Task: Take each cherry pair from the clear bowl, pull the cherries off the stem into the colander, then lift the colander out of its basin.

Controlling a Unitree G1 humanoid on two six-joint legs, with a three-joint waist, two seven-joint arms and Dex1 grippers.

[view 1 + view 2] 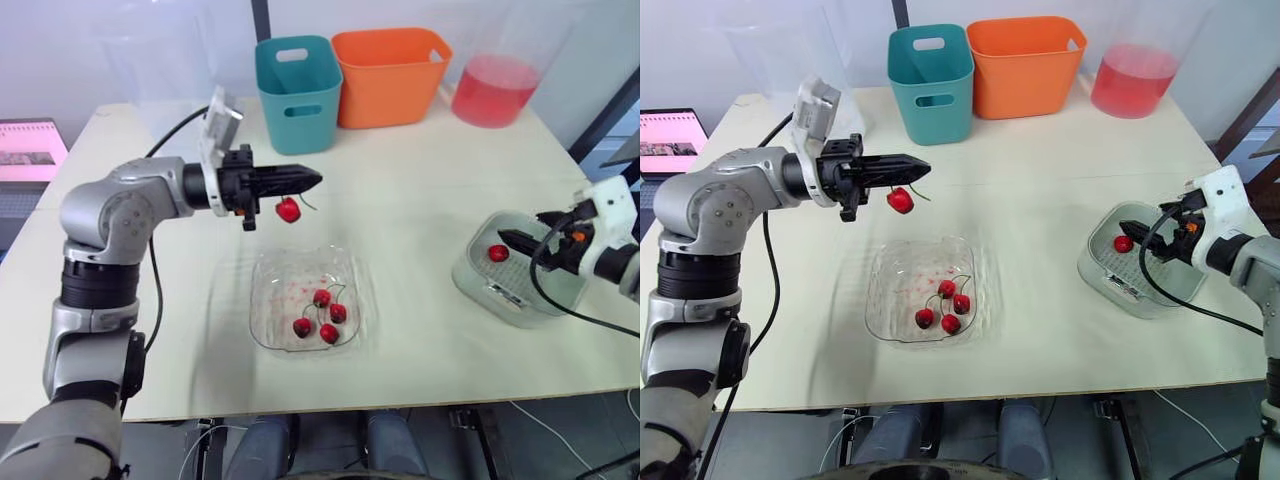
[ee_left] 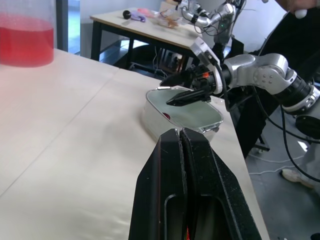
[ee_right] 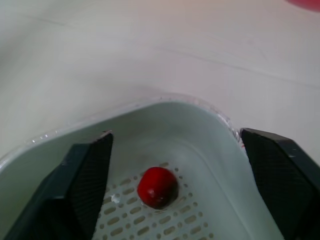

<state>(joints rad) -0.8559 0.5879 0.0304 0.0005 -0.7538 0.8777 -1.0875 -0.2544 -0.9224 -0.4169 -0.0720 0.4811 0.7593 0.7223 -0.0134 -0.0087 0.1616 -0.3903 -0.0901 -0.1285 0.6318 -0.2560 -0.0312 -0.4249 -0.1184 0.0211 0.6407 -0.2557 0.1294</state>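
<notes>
My left gripper (image 1: 312, 180) was pressed together, pinching one glossy round cherry (image 1: 288, 210) that hung under its tips, at 12 o'clock from the bowl (image 1: 272, 272). This clear plastic bowl, a rounded square, held four cherries (image 1: 322, 298). At its 3 o'clock, my right gripper (image 3: 176, 134) was spread wide over the pale colander (image 3: 210, 150), and a single cherry (image 3: 157, 186) lay on its slotted floor.

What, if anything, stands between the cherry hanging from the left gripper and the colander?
Nothing on the table: bare tabletop lies between the hanging cherry and the colander, and the clear bowl sits off that line. The right gripper, open, hovers over the colander and may crowd the drop.
</notes>
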